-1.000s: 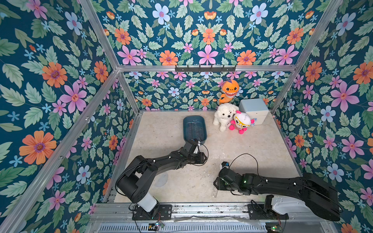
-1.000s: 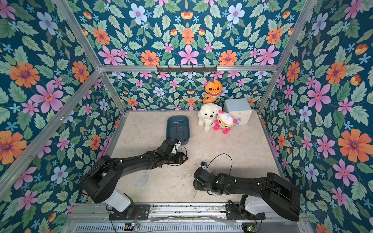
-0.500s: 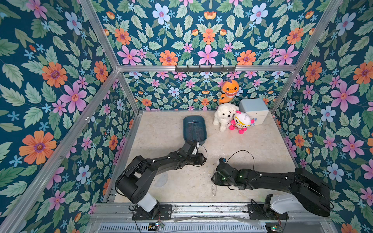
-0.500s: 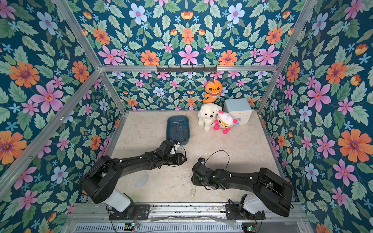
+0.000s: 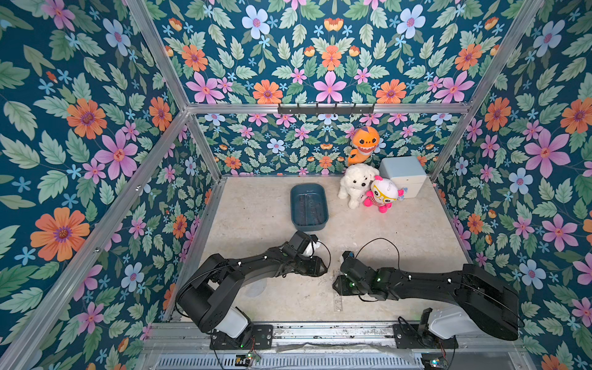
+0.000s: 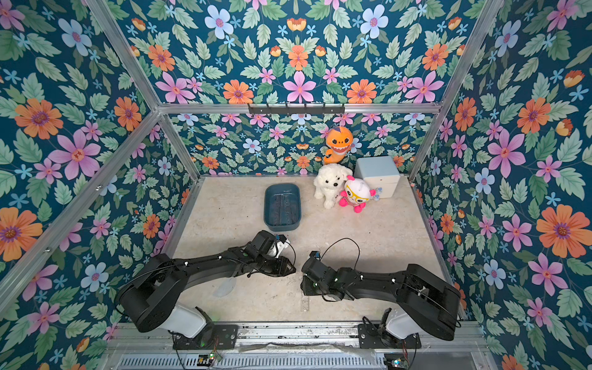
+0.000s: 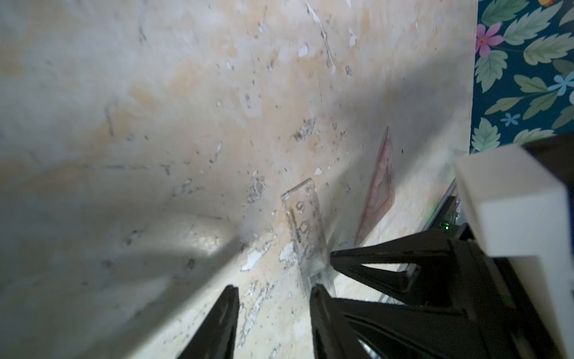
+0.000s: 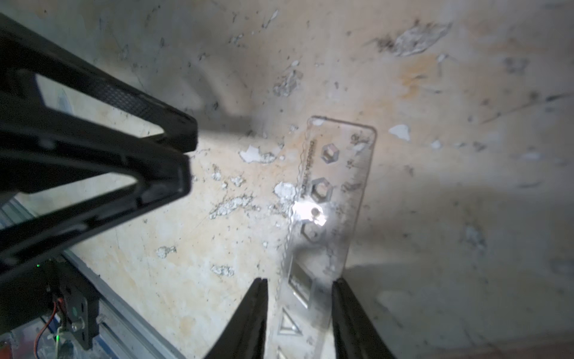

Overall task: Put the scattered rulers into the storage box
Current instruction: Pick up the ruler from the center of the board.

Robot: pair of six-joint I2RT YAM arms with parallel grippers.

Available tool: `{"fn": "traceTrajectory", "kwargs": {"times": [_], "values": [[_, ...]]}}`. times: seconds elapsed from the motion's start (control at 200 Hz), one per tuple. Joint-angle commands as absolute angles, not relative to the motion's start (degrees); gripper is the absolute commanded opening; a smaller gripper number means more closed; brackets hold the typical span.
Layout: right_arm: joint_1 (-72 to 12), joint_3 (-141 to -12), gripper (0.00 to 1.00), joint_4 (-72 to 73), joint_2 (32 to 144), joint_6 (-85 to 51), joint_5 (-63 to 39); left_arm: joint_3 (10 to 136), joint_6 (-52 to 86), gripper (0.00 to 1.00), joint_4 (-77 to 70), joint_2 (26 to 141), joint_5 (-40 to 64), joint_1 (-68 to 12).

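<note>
We see the right tool [image 8: 299,281] partly open, its fingers straddling the clear stencil ruler [image 8: 329,192]. The ruler lies flat on the desk [image 8: 435,155] near the front, not clamped: a gap shows beside one finger. The left tool [image 7: 275,289] stands partly open just beside the ruler's end, holding nothing. A pink set square [image 7: 379,183] lies nearby. The teal storage box [image 5: 309,228] sits further back, well apart.

Storage box [image 5: 309,226] at rear centre of the table [image 5: 256,208], rulers [image 5: 308,208] lying in it; plush toys [image 5: 355,185] to its right, container [image 5: 403,174] behind them; straight ruler [image 5: 338,300] front centre; protractor [image 5: 256,287] front left
</note>
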State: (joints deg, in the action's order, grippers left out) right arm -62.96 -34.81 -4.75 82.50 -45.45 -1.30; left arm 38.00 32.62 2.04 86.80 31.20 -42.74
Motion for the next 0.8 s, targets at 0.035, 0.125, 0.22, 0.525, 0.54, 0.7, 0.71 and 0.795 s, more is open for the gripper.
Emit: {"fn": "traceTrajectory", "kwargs": {"times": [0.035, 0.125, 0.22, 0.525, 0.54, 0.7, 0.71, 0.795], "values": [[-65.2, -39.4, 0.43, -14.3, 84.4, -47.0, 5.2, 37.1, 34.1, 0.42, 3.8, 84.3, 29.0, -41.9], [-66.5, -43.1, 0.45, -19.9, 86.9, -49.5, 7.7, 36.6, 35.1, 0.42, 5.6, 82.2, 26.1, -39.7], [-67.6, -48.8, 0.46, -29.2, 90.7, -52.6, 11.4, 35.8, 35.8, 0.42, 6.7, 80.1, 24.1, -36.2], [-69.3, -55.2, 0.48, -36.8, 94.5, -59.5, 12.7, 34.9, 34.6, 0.43, 7.1, 77.7, 23.0, -29.6], [-69.2, -55.3, 0.48, -36.6, 94.5, -59.6, 12.4, 34.8, 34.6, 0.43, 7.0, 77.8, 23.0, -29.6], [-69.2, -56.0, 0.51, -33.8, 98.3, -59.8, 9.4, 34.6, 34.8, 0.43, 5.9, 78.5, 23.9, -29.3], [-69.2, -56.1, 0.52, -33.8, 98.4, -59.7, 9.3, 34.6, 34.7, 0.43, 5.9, 78.6, 24.0, -29.3], [-69.2, -56.4, 0.53, -34.0, 98.7, -59.8, 9.2, 34.3, 34.8, 0.43, 5.7, 78.4, 24.0, -29.3]]}}
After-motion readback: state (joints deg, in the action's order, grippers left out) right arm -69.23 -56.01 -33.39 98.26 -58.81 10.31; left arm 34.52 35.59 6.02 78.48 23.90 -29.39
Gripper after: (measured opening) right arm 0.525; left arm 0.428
